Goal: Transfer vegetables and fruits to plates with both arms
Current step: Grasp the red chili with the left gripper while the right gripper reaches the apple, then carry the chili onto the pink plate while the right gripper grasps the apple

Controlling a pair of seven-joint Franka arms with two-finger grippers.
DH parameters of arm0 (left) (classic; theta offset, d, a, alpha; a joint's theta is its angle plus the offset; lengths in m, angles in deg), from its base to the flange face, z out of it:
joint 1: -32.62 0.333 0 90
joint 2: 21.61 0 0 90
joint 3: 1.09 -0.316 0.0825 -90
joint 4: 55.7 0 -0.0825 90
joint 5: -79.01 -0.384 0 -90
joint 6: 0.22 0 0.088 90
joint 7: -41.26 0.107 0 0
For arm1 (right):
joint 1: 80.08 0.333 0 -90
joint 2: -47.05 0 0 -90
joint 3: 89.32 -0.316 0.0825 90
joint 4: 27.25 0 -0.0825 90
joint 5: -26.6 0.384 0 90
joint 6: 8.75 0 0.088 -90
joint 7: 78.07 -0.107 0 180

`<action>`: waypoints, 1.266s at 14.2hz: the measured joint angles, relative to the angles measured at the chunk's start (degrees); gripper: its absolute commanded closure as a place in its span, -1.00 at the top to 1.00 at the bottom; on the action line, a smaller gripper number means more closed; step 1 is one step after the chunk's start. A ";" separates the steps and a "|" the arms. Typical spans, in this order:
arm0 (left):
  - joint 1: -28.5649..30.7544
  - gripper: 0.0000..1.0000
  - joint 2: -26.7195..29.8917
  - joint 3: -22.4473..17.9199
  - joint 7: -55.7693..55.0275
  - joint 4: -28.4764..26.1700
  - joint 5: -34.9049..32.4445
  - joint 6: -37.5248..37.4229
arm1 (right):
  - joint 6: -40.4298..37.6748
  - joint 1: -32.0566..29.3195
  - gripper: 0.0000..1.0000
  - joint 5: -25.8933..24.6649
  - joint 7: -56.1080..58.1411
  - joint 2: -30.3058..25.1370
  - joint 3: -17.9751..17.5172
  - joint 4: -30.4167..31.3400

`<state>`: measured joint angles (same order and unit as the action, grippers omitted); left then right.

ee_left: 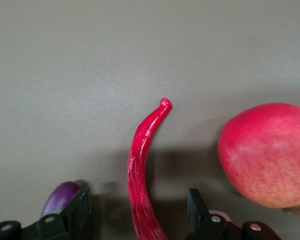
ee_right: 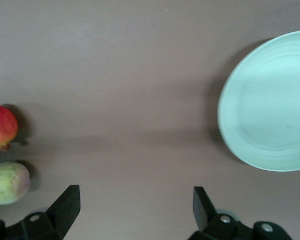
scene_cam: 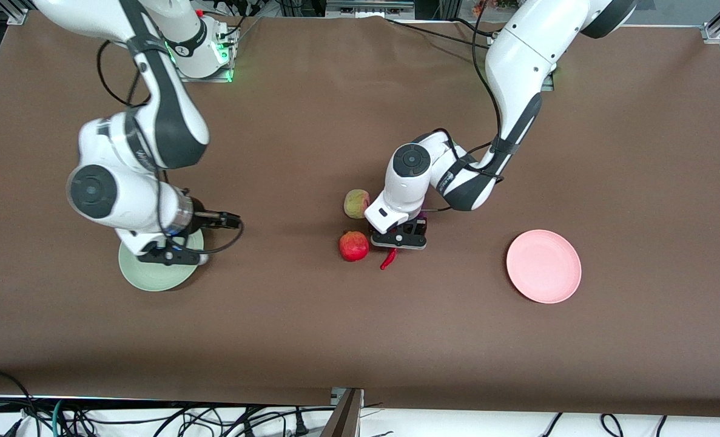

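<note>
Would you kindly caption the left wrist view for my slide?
Left gripper open astride the red chili, pomegranate and eggplant alongside.

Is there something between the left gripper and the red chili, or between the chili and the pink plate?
Nothing visible blocks the first. The left gripper is open with the chili pepper between its fingers. From there to the pink plate the table is bare but for the eggplant beside the chili.
</note>
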<state>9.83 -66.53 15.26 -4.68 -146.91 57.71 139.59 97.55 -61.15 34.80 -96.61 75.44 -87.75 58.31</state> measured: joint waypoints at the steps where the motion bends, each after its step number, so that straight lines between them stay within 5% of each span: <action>1: -0.02 0.15 -0.67 0.00 0.03 0.00 -0.05 0.27 | 0.67 1.06 1.00 0.43 -1.27 0.51 -0.01 0.00; 4: -0.04 -1.00 -2.05 0.00 0.93 0.01 -0.23 2.62 | 2.99 4.76 1.00 1.87 -6.30 1.59 -0.09 0.00; 10: 0.88 -1.00 -0.65 -0.07 2.70 2.00 -0.24 1.82 | 10.57 13.84 1.00 2.07 -17.62 6.45 -0.15 0.02; 18: 9.46 -1.00 15.16 -0.34 7.16 3.15 0.50 -25.58 | 14.29 17.66 1.00 8.12 -19.53 8.47 -0.16 0.02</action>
<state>19.28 -51.38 14.92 2.48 -143.76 58.21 114.01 111.83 -43.49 42.93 -116.13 83.91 -87.91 58.33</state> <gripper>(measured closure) 0.837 0.000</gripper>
